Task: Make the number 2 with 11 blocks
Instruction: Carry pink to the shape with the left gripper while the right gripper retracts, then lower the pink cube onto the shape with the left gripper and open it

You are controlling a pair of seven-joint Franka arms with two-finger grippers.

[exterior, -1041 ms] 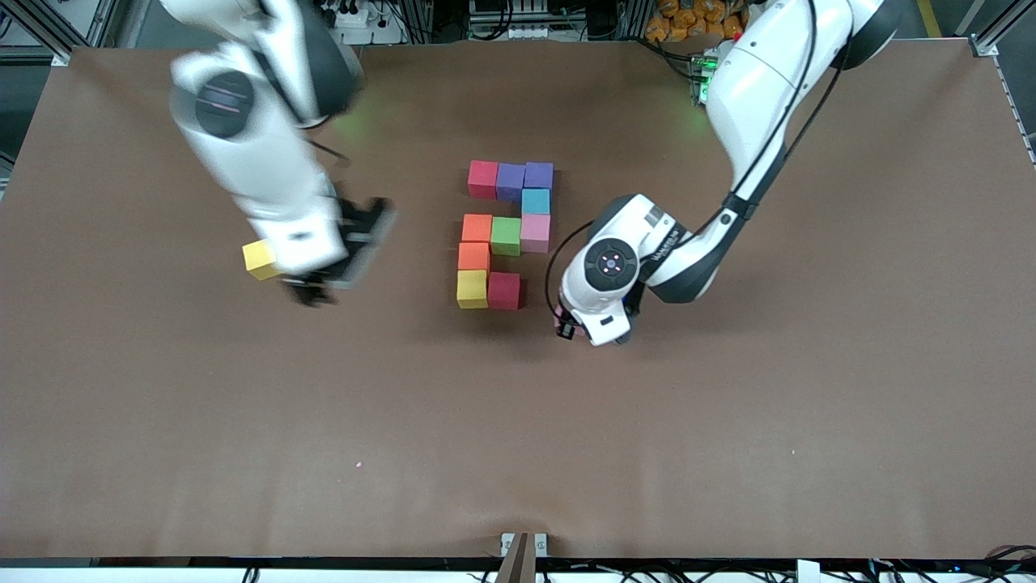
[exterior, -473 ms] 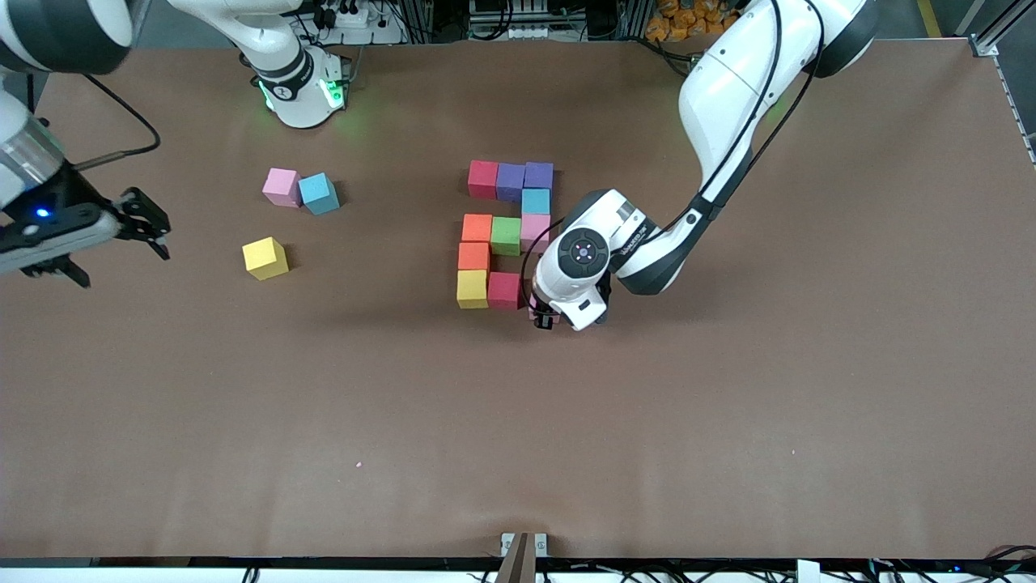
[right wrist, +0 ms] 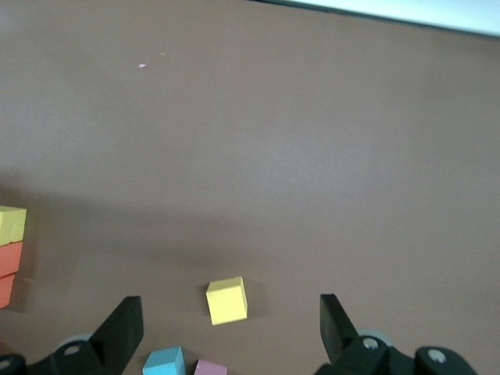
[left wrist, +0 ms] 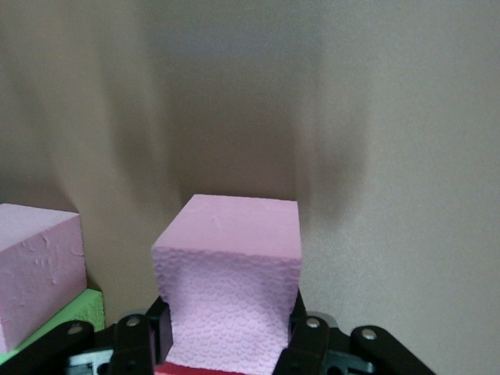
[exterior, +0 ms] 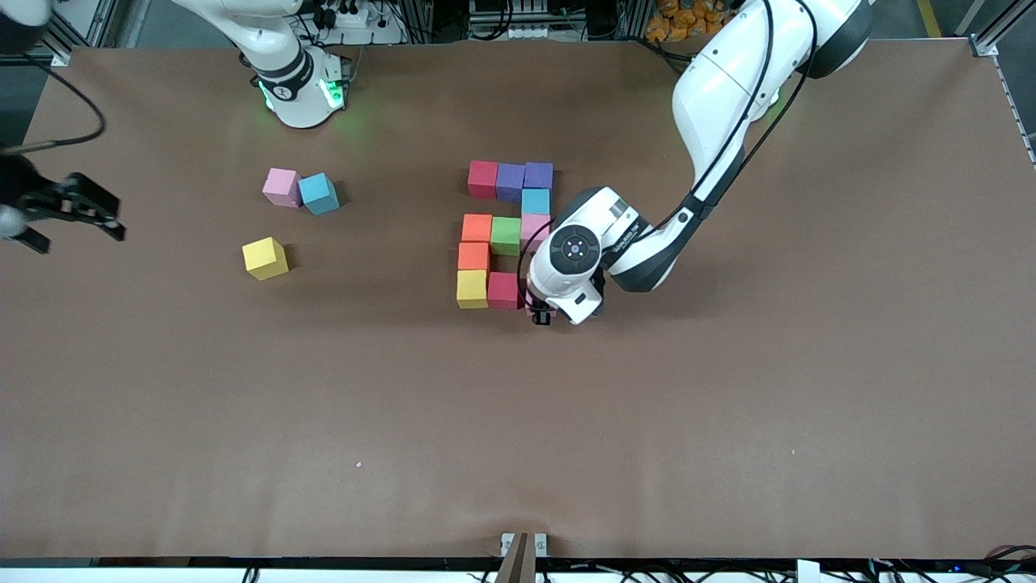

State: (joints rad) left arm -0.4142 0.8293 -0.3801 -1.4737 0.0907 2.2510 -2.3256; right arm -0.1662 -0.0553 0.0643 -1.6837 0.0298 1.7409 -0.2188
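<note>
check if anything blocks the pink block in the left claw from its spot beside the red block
Nothing visible does. The left claw holds the pink block right beside the red block, and the table around it is bare.

You've got a brown table (exterior: pixel 728 421) with a cluster of blocks (exterior: pixel 506 235) sitting dead centre, all touching. Out around 9 o'clock from it there's a pink block (exterior: pixel 281 186) touching a blue block (exterior: pixel 318 193), plus a loose yellow block (exterior: pixel 265 258) at their 7 o'clock.

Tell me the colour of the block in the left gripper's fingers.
Pink; the block shows best in the left wrist view.
</note>
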